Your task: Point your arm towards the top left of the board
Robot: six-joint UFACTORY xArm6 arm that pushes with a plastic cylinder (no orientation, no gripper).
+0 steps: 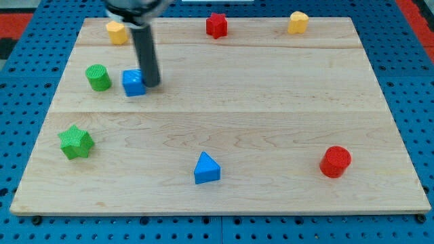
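Pale wood tabletop fills most of the view, made of planks w/ grain running left-right and two faint seams across it. Under and around it: blue pegboard w/ a regular grid of small dark holes, seen on all four sides. Red patches at the view's top left corner & top right corner. Light even, shadows soft.

Red star sits at 12 o'clock, red cylinder around 4, blue triangle at 6, green star near 8.
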